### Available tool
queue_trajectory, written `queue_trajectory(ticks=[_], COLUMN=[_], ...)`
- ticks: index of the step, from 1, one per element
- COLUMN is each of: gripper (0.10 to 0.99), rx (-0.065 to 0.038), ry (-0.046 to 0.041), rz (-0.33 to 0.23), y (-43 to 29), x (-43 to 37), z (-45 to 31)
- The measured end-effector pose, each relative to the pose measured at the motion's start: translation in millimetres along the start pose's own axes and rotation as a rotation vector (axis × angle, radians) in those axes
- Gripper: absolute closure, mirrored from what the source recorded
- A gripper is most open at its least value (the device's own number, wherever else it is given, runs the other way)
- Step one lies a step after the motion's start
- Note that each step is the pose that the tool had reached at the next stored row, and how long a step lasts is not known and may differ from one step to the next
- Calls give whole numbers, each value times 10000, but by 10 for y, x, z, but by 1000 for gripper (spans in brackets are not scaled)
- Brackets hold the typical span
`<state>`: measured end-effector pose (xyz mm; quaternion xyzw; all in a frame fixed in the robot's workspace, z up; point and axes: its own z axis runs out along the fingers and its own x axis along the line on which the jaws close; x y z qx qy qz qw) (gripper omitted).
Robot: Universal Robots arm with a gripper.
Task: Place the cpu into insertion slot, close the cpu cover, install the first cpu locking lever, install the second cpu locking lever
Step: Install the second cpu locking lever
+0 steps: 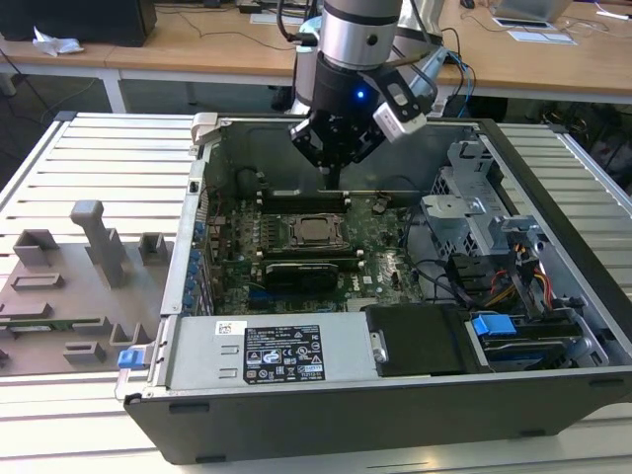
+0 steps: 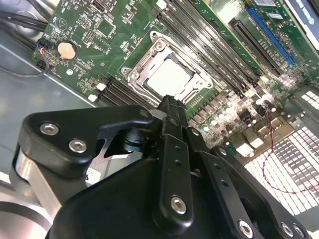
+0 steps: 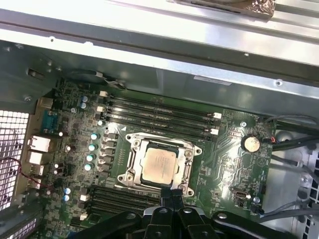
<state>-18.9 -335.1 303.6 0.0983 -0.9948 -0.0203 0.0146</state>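
The cpu [image 1: 314,230] lies flat in the insertion slot [image 1: 292,240] on the green motherboard inside the open computer case. Both wrist views show its silver top [image 2: 169,77] [image 3: 160,164]. The cpu cover [image 3: 133,160], a silver frame, lies flat around the chip, which shows through its window. My gripper [image 1: 331,174] hangs above the board, just off the socket's far side in the exterior view. Its black fingers [image 3: 172,195] are pressed together with nothing between them, and the tip [image 2: 169,105] points at the socket's edge without touching it.
Long black memory slots [image 3: 159,112] flank the socket. A power supply with a white label [image 1: 281,353] sits along the case front, and a drive cage with blue tabs [image 1: 494,326] and cables on the exterior view's right. Grey fixture blocks [image 1: 99,247] stand on the slatted table.
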Motion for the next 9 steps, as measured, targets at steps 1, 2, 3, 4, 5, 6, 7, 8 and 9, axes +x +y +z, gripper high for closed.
queue_trajectory(ticks=[1, 2, 3, 4, 5, 6, 7, 8, 9], gripper=[980, 980, 980, 980, 980, 980, 980, 980, 980], rx=[0, 0, -1, -2, -3, 0, 0, -1, 0], ry=[0, 1, -1, -2, -2, 0, 0, 0, 0], rz=[0, 0, 0, 0, 0, 0, 0, 0, 0], y=[1, 1, 1, 1, 1, 1, 1, 1, 1], x=[0, 1, 1, 1, 1, 1, 1, 1, 1], z=[-14, -27, -28, -28, -28, -30, -31, -31, -32])
